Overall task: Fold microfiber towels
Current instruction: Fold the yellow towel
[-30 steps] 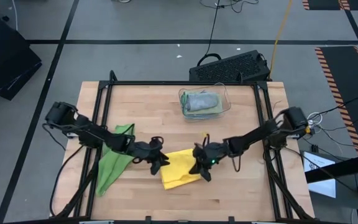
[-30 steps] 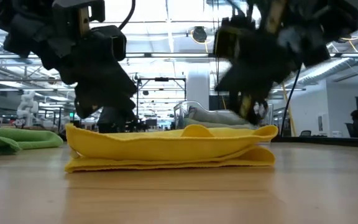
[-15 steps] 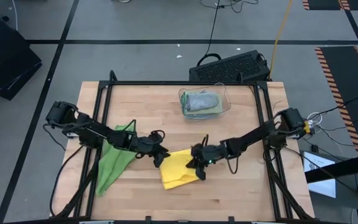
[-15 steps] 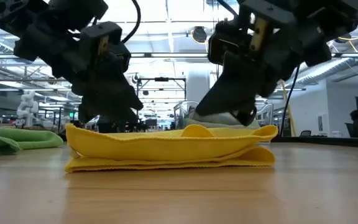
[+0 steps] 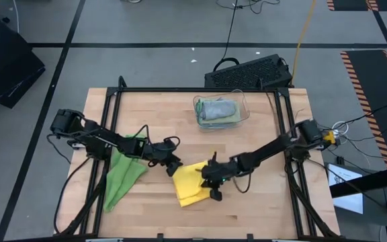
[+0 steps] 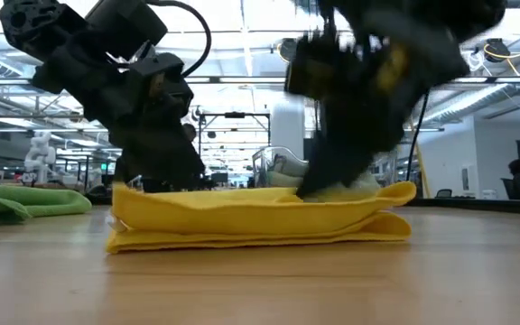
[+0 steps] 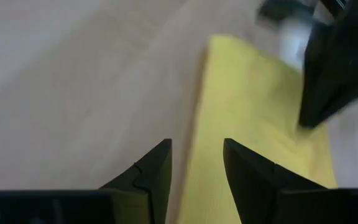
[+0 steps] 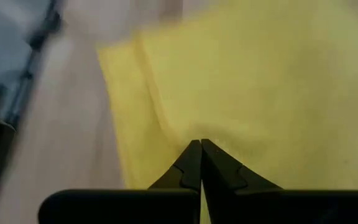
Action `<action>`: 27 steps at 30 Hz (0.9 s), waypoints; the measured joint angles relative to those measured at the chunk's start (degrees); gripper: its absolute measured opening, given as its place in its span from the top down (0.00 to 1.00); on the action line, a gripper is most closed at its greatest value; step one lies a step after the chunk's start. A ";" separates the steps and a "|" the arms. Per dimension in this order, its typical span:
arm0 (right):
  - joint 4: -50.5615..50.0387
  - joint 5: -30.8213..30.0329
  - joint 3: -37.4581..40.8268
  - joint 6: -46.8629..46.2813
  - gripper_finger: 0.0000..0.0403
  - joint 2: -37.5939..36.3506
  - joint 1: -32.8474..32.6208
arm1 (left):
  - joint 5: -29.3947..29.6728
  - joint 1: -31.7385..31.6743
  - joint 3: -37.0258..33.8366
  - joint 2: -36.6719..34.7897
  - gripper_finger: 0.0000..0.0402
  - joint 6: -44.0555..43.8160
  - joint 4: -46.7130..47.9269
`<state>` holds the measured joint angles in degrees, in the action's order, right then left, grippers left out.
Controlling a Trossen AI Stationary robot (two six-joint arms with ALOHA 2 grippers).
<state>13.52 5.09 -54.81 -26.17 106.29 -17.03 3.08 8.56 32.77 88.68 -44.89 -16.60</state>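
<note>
Yellow towel point(image 5: 192, 185) folded mid-table – right gripper point(image 5: 214, 183) closed, pressing on it; left gripper point(image 5: 171, 166) part-open, empty, at its edge. Bright green towel point(image 5: 122, 176) left unfolded – folded ones in clear bin point(image 5: 221, 110).

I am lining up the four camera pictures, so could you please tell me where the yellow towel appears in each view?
High view: yellow towel at the table's front centre, between both arms.
Low view: yellow towel, folded flat across the middle.
Left wrist view: yellow towel ahead of the open left pincer.
Right wrist view: yellow towel fills most of the picture.
Shared landmark: the shut right pincer, pressed on the towel.
</note>
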 joint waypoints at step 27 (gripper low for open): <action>-20.31 14.60 -0.04 0.16 0.51 -7.88 21.52 | -5.08 3.60 0.13 6.78 0.57 -0.27 0.18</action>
<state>-6.79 19.68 -54.85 -26.02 98.41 4.49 -2.01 12.16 32.91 95.46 -45.16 -16.43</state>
